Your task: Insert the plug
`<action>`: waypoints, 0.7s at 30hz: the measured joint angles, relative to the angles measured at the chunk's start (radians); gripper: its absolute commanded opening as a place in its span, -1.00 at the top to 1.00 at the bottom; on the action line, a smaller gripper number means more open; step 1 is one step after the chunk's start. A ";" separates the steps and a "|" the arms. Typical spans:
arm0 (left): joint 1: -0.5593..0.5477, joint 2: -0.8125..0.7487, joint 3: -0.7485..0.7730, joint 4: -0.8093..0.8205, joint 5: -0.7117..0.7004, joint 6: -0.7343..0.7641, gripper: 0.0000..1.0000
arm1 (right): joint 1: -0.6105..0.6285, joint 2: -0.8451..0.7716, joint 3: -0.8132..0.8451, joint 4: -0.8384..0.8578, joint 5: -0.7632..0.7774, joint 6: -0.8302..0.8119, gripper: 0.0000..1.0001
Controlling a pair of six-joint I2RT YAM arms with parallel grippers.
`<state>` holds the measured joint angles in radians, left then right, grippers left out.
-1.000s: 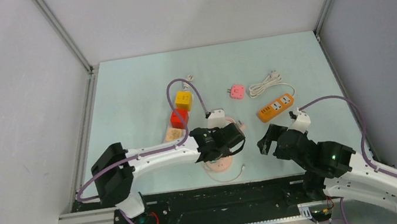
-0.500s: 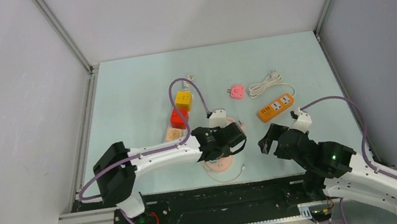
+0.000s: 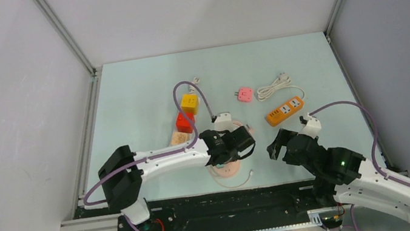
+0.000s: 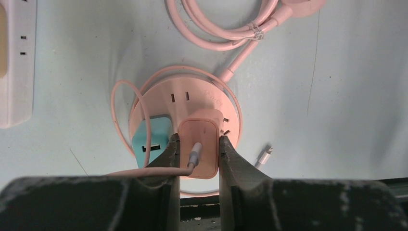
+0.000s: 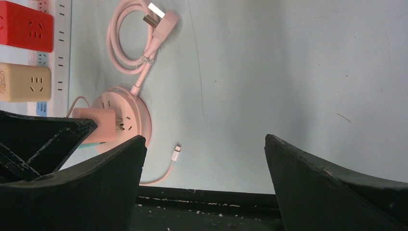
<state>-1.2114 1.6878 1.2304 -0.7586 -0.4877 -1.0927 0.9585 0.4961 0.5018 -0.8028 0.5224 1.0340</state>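
Note:
My left gripper is shut on the pink charger plug, one finger on each side of it. A pale cable leaves the plug's top and bends left. The plug stands on the round pink socket, beside a teal charger plugged into it; the plug's pins show between it and the socket. In the top view the left gripper covers most of the round socket. My right gripper hangs open to the right of the socket with nothing between its fingers. From there the plug shows at the left.
A white strip with yellow, red and tan cubes lies behind the left arm. An orange power strip, a pink cube adapter and a white cord lie at the back right. A loose cable end lies near the front edge.
The left gripper keeps the plug at the same spot on the round socket. The right arm has shifted only slightly, its jaws still wide.

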 measured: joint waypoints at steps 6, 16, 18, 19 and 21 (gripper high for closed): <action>0.000 0.007 0.000 -0.022 -0.003 -0.083 1.00 | -0.002 -0.002 -0.003 0.019 0.000 -0.018 -0.94; 0.000 0.056 0.061 -0.090 -0.011 -0.139 1.00 | -0.008 -0.039 -0.029 0.035 -0.009 -0.044 -0.95; -0.002 0.072 0.082 -0.109 -0.016 -0.139 1.00 | -0.013 -0.048 -0.037 0.034 -0.013 -0.045 -0.95; -0.005 0.080 0.093 -0.120 -0.019 -0.138 1.00 | -0.014 -0.051 -0.040 0.034 -0.014 -0.045 -0.94; -0.013 0.095 0.112 -0.138 -0.034 -0.139 1.00 | -0.021 -0.058 -0.045 0.034 -0.016 -0.048 -0.95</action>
<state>-1.2240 1.7832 1.3422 -0.8967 -0.5213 -1.2320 0.9379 0.4385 0.4564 -0.7685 0.5064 0.9859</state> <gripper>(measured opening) 0.270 0.973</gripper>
